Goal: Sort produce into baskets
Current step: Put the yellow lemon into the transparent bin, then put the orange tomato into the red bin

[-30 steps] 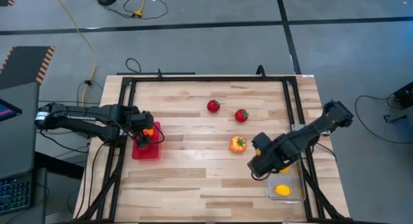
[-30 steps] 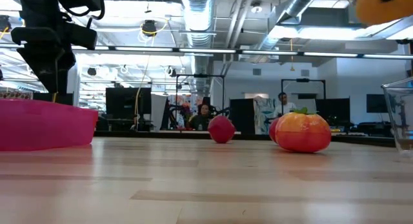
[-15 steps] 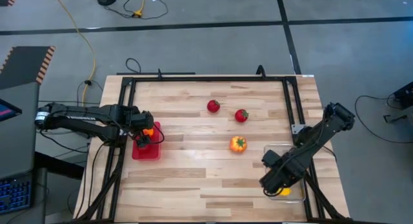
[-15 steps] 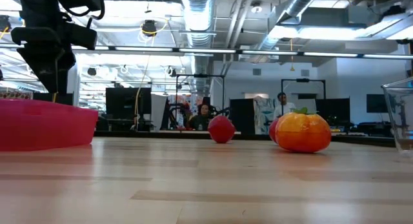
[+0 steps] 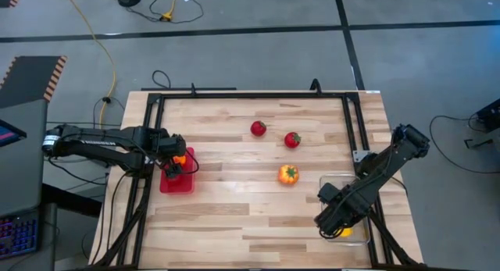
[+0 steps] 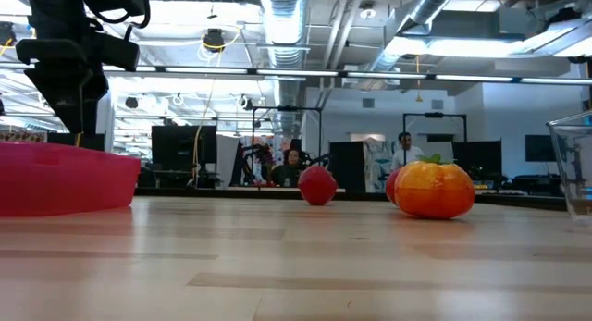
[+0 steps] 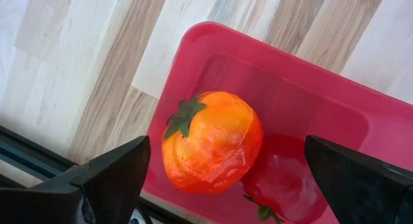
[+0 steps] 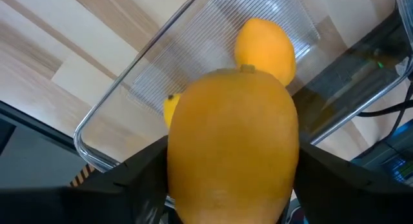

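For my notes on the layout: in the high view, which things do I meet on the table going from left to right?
Left gripper over red bin → red piece → orange tomato → clear bin.

From my station I see a pale wood tabletop (image 5: pixel 234 216) on grey concrete floor (image 5: pixel 250 60), a yellow cable (image 5: pixel 98 41) trailing across it. Behind, ceiling ducts (image 6: pixel 287 16), strip lights (image 6: pixel 277 73), monitors (image 6: pixel 176 147), seated people (image 6: pixel 292 164).

Two dark, seemingly black jointed arms, each tool (image 7: pixel 222 185) ending in broad matte fingers.
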Controlling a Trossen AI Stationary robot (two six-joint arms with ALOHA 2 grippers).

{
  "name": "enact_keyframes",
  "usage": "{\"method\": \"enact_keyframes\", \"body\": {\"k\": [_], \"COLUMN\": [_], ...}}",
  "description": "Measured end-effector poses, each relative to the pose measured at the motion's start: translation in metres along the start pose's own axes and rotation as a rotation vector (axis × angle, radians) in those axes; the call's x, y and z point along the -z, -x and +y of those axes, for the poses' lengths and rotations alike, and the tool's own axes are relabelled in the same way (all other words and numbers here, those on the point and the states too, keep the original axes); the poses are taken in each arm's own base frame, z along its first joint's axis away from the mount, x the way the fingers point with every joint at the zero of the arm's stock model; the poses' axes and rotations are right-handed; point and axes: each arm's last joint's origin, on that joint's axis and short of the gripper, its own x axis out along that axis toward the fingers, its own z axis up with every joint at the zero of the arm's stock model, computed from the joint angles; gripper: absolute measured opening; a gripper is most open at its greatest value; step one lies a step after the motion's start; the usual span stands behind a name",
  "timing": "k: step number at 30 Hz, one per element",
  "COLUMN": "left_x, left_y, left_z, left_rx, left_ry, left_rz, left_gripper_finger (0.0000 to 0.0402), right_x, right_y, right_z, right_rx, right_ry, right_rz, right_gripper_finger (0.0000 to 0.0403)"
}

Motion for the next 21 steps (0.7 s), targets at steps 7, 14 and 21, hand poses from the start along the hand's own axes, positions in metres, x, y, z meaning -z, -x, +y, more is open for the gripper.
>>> {"method": "enact_keyframes", "body": {"k": [7, 14, 21], "left_x": [0.0, 0.0, 0.0], "left_y": [0.0, 0.0, 0.0], "left_z": [0.0, 0.0, 0.0], "left_rx": [0.0, 0.0, 0.001], "left_ry": [0.0, 0.0, 0.0], "left_rz": [0.0, 0.0, -0.001], "left_gripper_finger": [0.0396, 0.0396, 0.0396], "right_x": [0.0, -0.007, -0.025], "right_y": [0.0, 0.003, 0.032], "right_z": [0.0, -0.002, -0.011], "right_rx": [0.0, -0.025, -0.127], "right_ry": [0.0, -0.033, -0.05], "right_rz": [0.0, 0.092, -0.024], "right_gripper_finger": [0.0359, 0.0369, 0.0369]}}
